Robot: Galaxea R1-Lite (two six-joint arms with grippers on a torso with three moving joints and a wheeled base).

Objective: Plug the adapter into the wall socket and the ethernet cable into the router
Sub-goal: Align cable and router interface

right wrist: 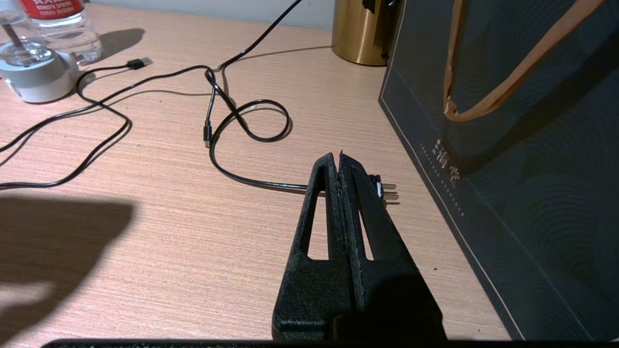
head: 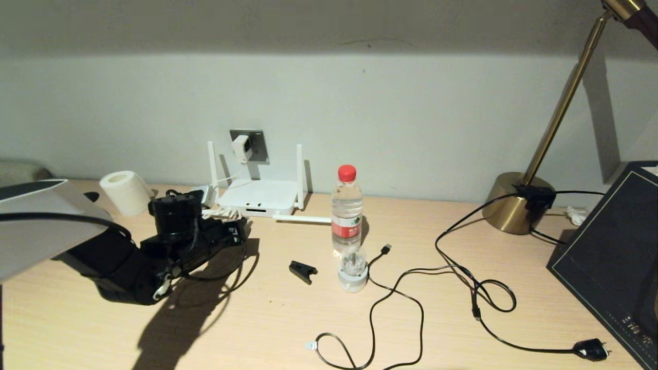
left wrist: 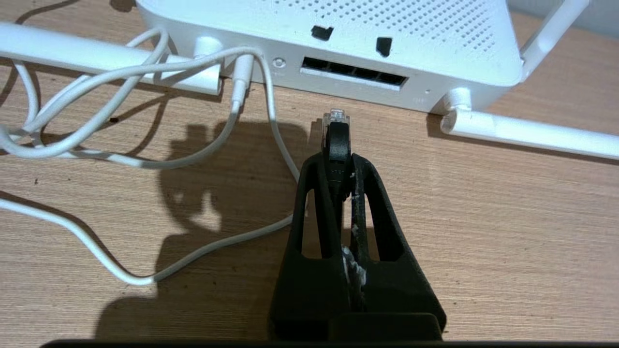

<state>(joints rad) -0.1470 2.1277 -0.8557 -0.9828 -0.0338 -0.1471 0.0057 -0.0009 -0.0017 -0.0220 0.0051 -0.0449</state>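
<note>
Little can be read. The water bottle point(head: 346, 210), standing mid-table, wears a red label with white print too small to make out. The dark paper bag point(right wrist: 522, 164) at the right edge carries pale gold characters low on its side, the clearest looking like "海堂", with a fine dotted line beneath.

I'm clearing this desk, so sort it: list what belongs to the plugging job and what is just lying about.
Job:
- adapter, already in the wall socket
- ethernet cable, held by the left gripper just short of the router ports

Lying about:
- water bottle
- paper roll
- USB cable
- black mains plug
- brass lamp
- dark bag
</note>
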